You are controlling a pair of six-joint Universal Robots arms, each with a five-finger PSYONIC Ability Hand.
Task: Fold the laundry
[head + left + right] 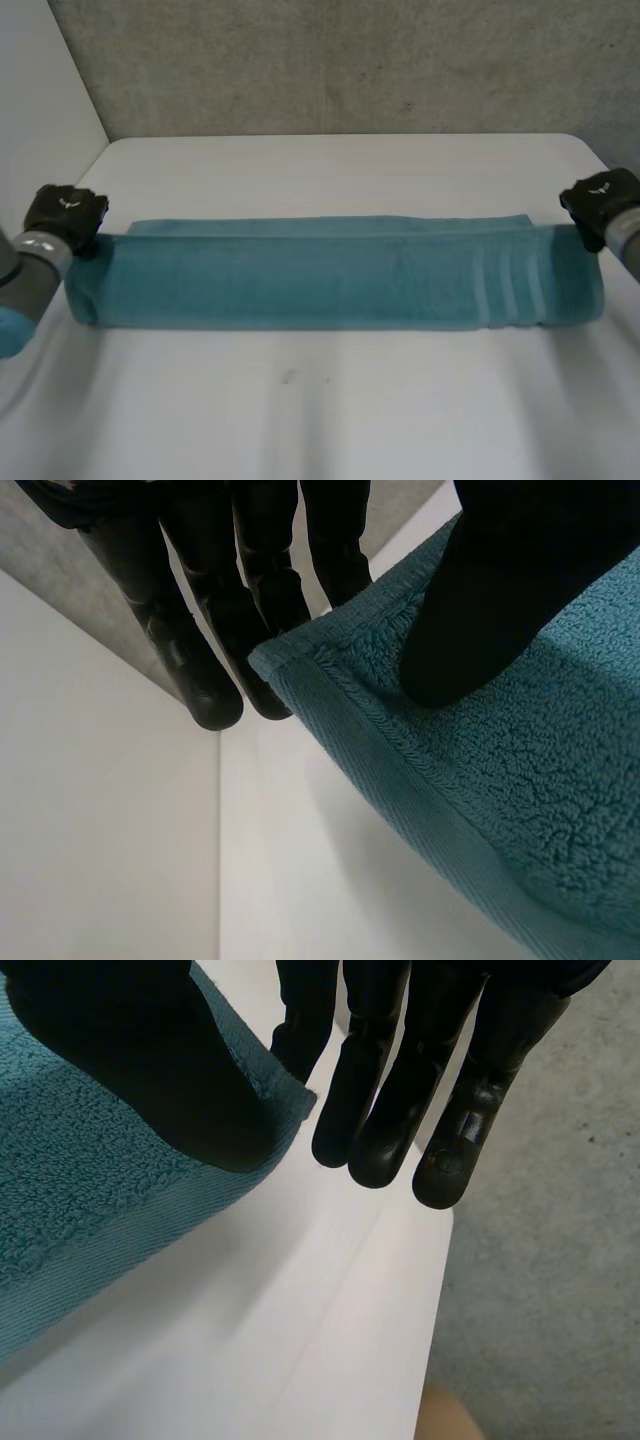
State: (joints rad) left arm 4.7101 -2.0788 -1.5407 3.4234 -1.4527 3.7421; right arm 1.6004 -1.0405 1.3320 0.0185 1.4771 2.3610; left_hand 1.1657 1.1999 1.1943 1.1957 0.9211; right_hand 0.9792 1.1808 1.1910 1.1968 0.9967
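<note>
A teal towel (300, 275) stretches across the white table (330, 410), folded lengthwise, with pale stripes near its right end. My left hand (65, 215) holds the towel's left top corner. In the left wrist view the thumb (500, 590) presses down on the towel (520, 780) while the fingers (200, 630) reach past and under its corner. My right hand (600, 200) holds the right top corner. There the thumb (150, 1060) pinches the towel (70, 1180) against the fingers (400, 1090), which are straight.
A grey concrete wall (350, 60) stands behind the table and a white wall (40, 100) at the left. The table's right edge (440, 1260) runs just beyond my right hand's fingertips. Bare tabletop lies in front of the towel.
</note>
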